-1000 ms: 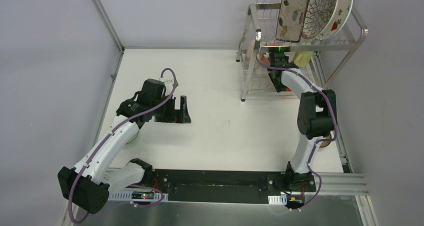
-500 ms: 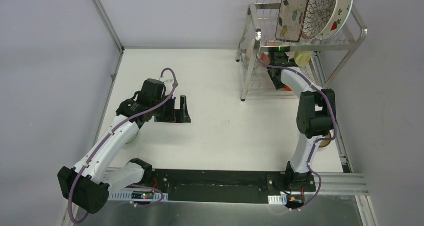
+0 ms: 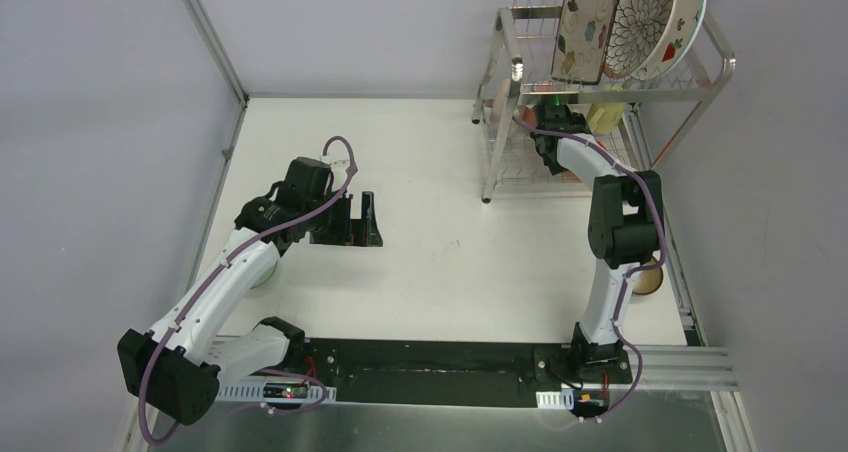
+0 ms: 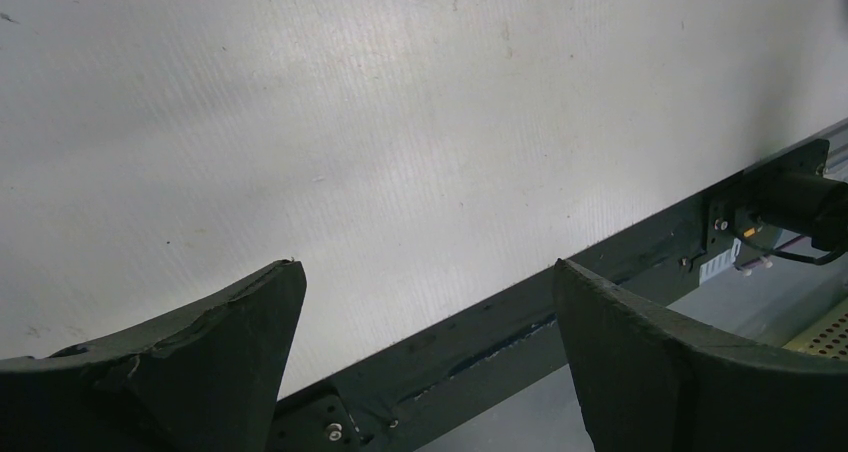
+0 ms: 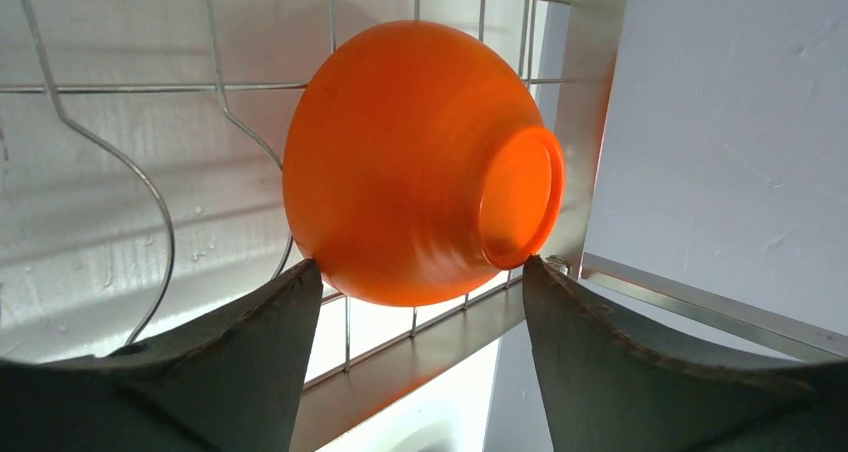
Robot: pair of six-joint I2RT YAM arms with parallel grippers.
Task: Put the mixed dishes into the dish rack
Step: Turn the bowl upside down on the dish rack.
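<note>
The dish rack (image 3: 507,47) stands at the far right. Its upper shelf holds a floral rectangular plate (image 3: 582,22), a brown-petal round plate (image 3: 640,17) and a strawberry white plate (image 3: 685,17). A yellow cup (image 3: 605,120) sits below them. A red-orange bowl (image 5: 410,162) lies on its side on the lower wire shelf (image 5: 130,87). My right gripper (image 5: 420,262) is open under the upper shelf, its fingertips still short of the bowl. My left gripper (image 3: 358,222) hangs wide open over the bare white table (image 4: 400,102).
A dark brown bowl (image 3: 647,277) sits by the right arm's elbow, partly hidden. A pale green bowl (image 3: 265,272) peeks out under the left arm. A black rail (image 3: 430,372) runs along the near edge. The rack's metal frame (image 5: 590,122) is right beside the orange bowl.
My right wrist has drawn back deeper under the rack's upper shelf while the orange bowl stayed put. The elbow shifted and uncovered more of the brown bowl. The left arm has not moved.
</note>
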